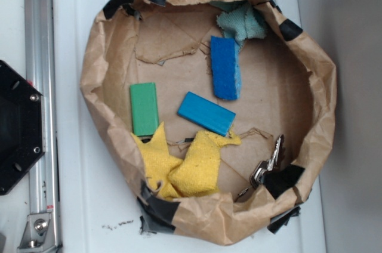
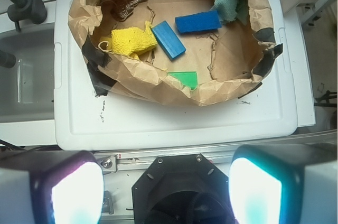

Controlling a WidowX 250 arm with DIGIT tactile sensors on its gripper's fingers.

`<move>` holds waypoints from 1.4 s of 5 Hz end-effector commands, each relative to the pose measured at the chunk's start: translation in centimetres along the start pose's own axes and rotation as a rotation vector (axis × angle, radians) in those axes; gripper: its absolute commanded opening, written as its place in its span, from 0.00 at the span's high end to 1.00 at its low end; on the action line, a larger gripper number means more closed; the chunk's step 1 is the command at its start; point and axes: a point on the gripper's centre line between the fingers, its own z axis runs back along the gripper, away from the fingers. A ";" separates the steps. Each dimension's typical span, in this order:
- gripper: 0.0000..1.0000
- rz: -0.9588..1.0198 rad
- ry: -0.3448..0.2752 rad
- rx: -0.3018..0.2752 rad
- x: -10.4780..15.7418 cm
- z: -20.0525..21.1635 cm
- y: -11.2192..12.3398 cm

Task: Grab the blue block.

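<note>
The blue block (image 1: 206, 113) is a smooth sky-blue rectangle lying flat and slanted on the floor of a crumpled brown paper basin (image 1: 325, 86). The wrist view shows the blue block (image 2: 168, 39) far ahead, beside a yellow cloth (image 2: 132, 40). My gripper (image 2: 166, 189) is open, its two glowing pads (image 2: 76, 192) wide apart with nothing between them. It hangs high above the black base (image 2: 182, 192), well short of the basin (image 2: 158, 78). The exterior view does not show the gripper.
In the basin also lie a green block (image 1: 144, 108), a rough royal-blue slab (image 1: 225, 68), a teal cloth (image 1: 242, 21), a yellow cloth (image 1: 185, 166) and keys (image 1: 267, 166). The basin's raised paper wall rings them. A metal rail (image 1: 39, 116) runs along the left.
</note>
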 end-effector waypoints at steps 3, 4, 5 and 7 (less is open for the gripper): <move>0.00 -0.126 0.092 0.127 9.3 -5.6 0.5; 0.00 -0.239 0.093 0.121 12.7 -8.3 0.7; 0.00 -0.312 -0.025 0.095 12.1 -10.0 1.8; 0.00 -0.322 -0.049 0.060 11.9 -14.6 4.4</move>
